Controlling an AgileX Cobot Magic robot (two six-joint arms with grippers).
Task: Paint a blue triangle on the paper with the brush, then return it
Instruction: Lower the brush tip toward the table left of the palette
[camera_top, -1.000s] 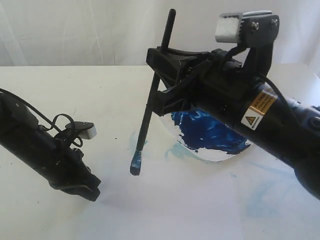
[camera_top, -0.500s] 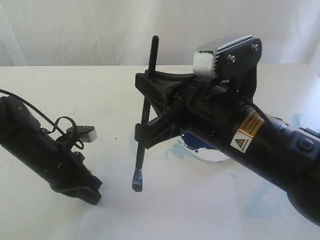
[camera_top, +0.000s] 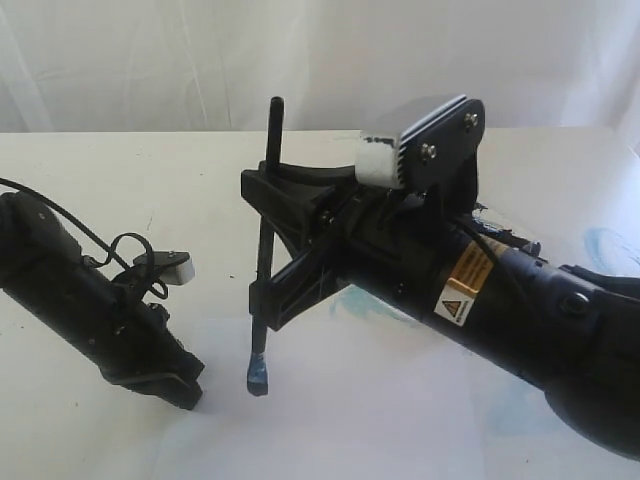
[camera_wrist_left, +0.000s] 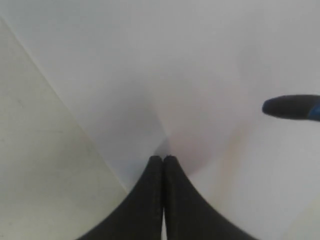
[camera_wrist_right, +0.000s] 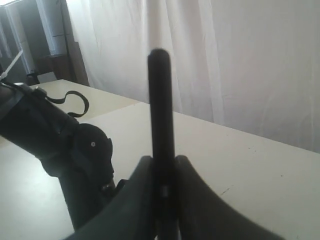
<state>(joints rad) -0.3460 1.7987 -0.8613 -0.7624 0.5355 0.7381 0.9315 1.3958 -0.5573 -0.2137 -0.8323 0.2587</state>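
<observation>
The brush (camera_top: 265, 245) stands nearly upright, its long axis vertical with a slight lean. The handle end points up and the blue-stained bristles point down at the paper (camera_top: 340, 430), near the left gripper (camera_top: 185, 385); whether the tip touches the sheet I cannot tell. The right gripper (camera_top: 257, 242) is clamped on the handle about mid-length. The left gripper's jaws are pressed together on nothing, low by the paper's edge, and the dish is hidden behind the right arm.

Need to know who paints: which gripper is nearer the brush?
Right. The right gripper is shut on the brush handle, holding it roughly upright. The left gripper, shut and empty, sits low over the paper, apart from its tip.
</observation>
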